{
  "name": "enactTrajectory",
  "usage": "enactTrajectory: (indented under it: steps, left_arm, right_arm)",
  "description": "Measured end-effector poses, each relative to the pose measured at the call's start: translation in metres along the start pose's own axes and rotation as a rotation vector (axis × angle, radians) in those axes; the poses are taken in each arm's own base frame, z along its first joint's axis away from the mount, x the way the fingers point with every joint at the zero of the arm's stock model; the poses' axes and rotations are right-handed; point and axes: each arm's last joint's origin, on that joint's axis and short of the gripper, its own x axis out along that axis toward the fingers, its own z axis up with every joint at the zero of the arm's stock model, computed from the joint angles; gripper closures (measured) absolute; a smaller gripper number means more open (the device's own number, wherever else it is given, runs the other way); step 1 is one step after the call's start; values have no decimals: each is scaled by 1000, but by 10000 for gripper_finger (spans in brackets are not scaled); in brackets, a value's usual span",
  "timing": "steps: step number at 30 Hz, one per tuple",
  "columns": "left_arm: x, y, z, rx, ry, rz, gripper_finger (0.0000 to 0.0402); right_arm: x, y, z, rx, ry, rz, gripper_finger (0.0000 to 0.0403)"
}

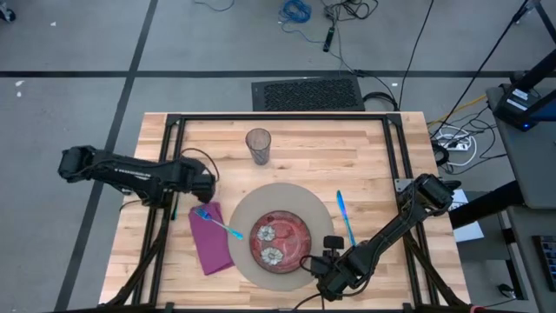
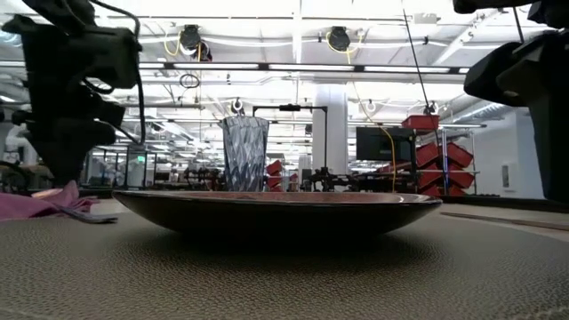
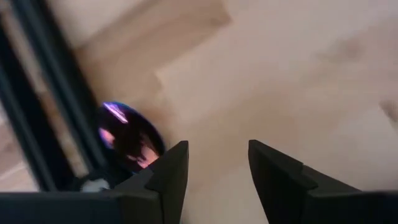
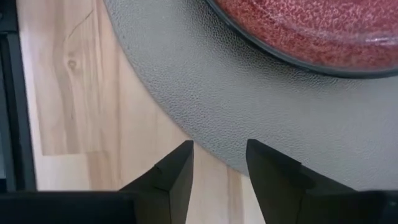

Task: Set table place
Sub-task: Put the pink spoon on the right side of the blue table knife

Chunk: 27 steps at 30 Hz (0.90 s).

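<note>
Your high camera looked straight down; your low one sat on the mat [image 2: 284,276], facing twelve o'clock. Both shared the plate [image 1: 280,243] and glass [image 1: 258,146].

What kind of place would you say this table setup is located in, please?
Probably a robotics lab or workshop: the table stands on a grey floor strewn with cables, a power strip lies beside it, and the low view shows industrial ceiling lights and red bins.

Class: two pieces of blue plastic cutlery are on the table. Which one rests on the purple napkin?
The blue piece left of the red plate lies across the purple napkin. The other blue piece lies on bare wood, right of the mat.
</note>
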Motion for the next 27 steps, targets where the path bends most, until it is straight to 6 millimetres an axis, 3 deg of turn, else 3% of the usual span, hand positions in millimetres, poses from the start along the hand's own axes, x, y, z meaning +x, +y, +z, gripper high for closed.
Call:
enactTrajectory:
  steps: [15, 27]
  left_arm:
    - [36, 12, 27, -88, 122, 256, 249]
    - [41, 17, 34, -177, 222, 174, 250]
  right_arm:
    - [-1, -1, 0, -163, 5, -9, 266]
    - [-1, -4, 0, -239, -11, -68, 266]
